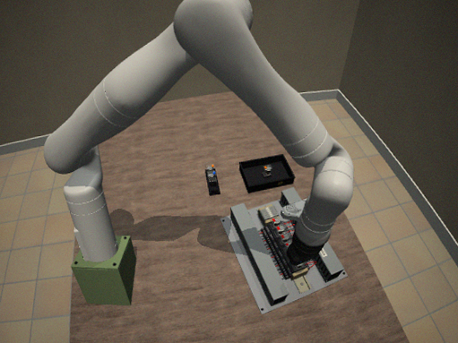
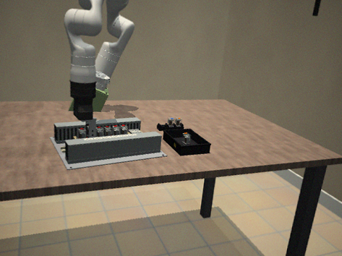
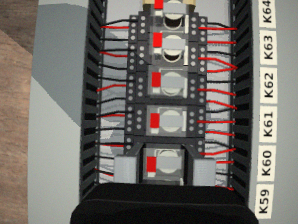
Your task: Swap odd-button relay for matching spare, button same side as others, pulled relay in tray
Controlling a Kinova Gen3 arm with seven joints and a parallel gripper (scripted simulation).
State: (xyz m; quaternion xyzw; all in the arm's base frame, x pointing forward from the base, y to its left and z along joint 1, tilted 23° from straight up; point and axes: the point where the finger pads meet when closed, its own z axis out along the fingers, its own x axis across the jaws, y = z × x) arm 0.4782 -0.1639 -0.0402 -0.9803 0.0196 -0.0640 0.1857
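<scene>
Red-buttoned relay (image 3: 172, 165) clamped in tool (image 1: 300, 265) (image 2: 92, 128) (image 3: 162, 158), fingers partly open. White labels (image 3: 268, 124) read K59 through K64. Orange-buttoned relay (image 1: 267, 169) (image 2: 186, 137) in tray (image 1: 271, 185) (image 2: 197, 149).

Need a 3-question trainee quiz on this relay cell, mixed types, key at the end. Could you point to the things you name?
1. Multiple choice: what color is the button on the relay in the black tray (image 1: 247, 181) (image 2: 194, 151)?
a) blue b) orange c) red

2. True or false: in the wrist view, the red buttons in the relay row sit on the side away from the K-number labels (image 3: 268, 85).

3. Fill in: the gripper (image 3: 162, 158) is closed on a relay (image 3: 171, 176) whose button is ____.

Key: 1 b; 2 true; 3 red.
</scene>
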